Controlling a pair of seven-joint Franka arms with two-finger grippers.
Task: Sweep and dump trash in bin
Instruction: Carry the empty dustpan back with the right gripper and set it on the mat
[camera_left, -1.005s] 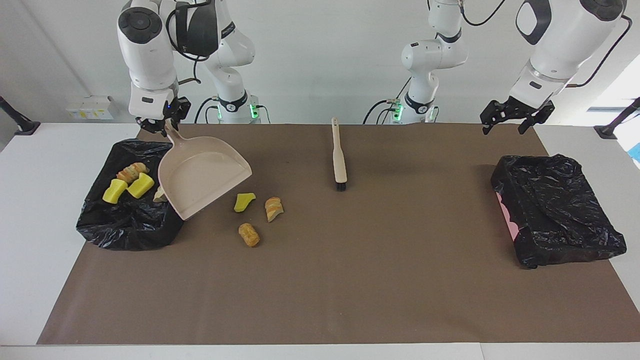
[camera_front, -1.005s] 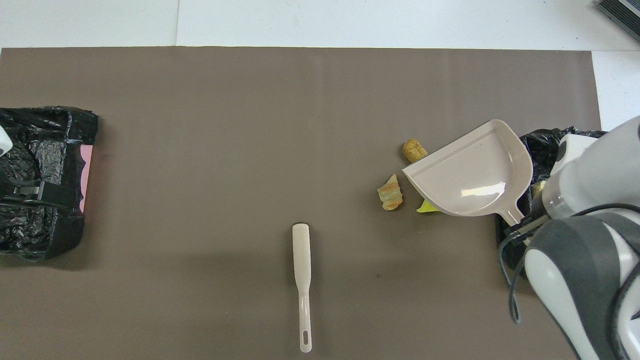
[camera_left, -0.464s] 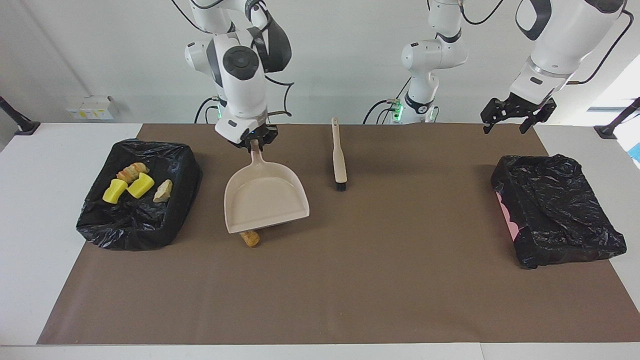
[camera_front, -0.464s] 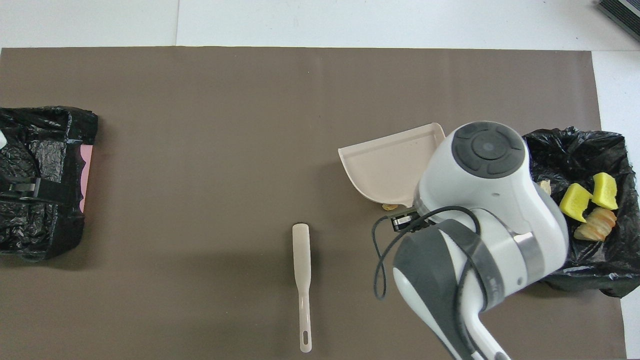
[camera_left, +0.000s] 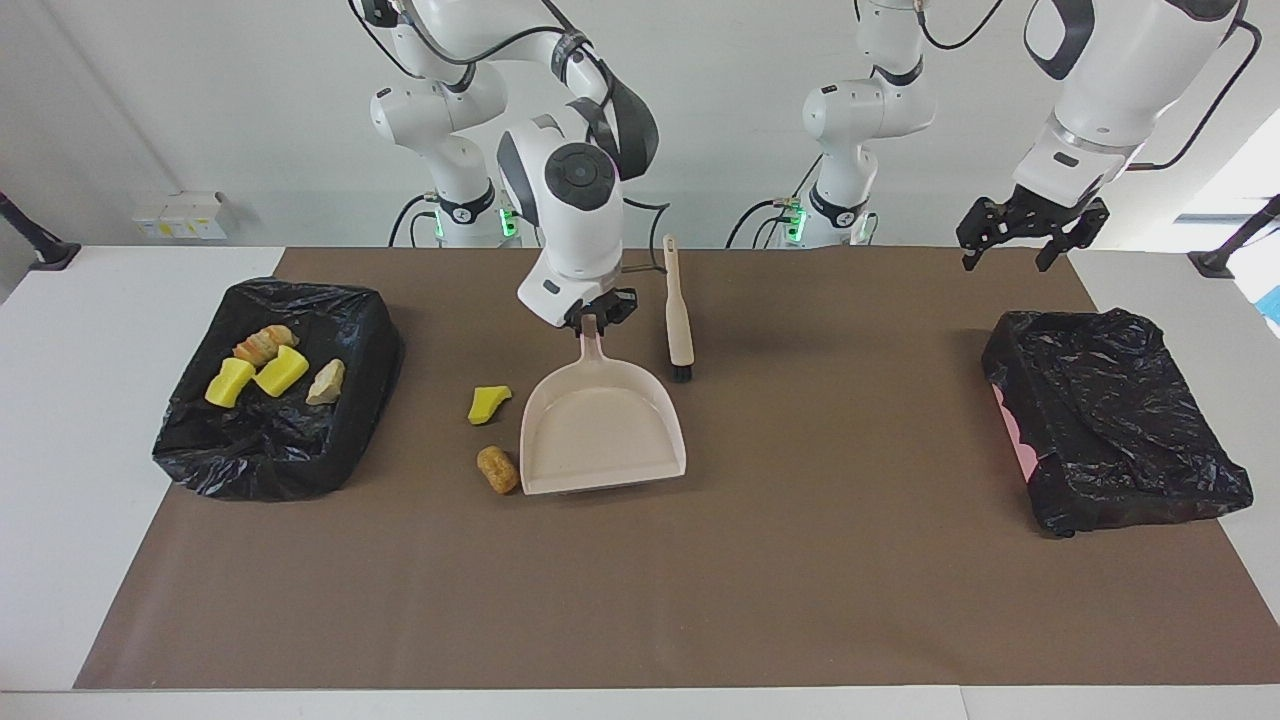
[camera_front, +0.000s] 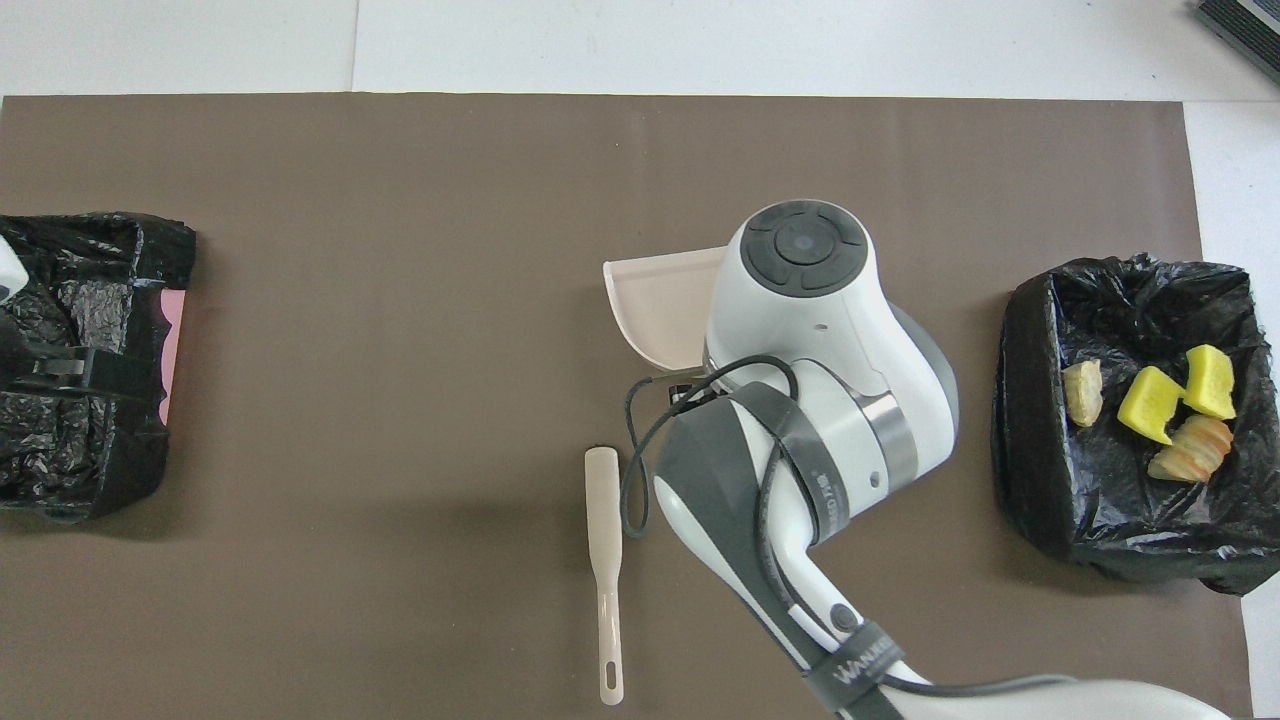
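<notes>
Two scraps of trash lie loose at middle left of the facing view: a yellow chunk (camera_left: 488, 403) and a tan lump (camera_left: 497, 469) just beside the dustpan (camera_left: 603, 431); a third may be hidden under it. Four more rest in the black-lined bin (camera_left: 190, 450) at left. The right tool (camera_left: 595, 317) is clamped on the dustpan's handle, I think to set its mouth for scooping. The brush (camera_left: 679, 310) lies just beside. The left tool (camera_left: 1017, 245), open and empty, waits over the worktop's (camera_left: 700, 600) upper right, above a second bin (camera_left: 1115, 425).
</notes>
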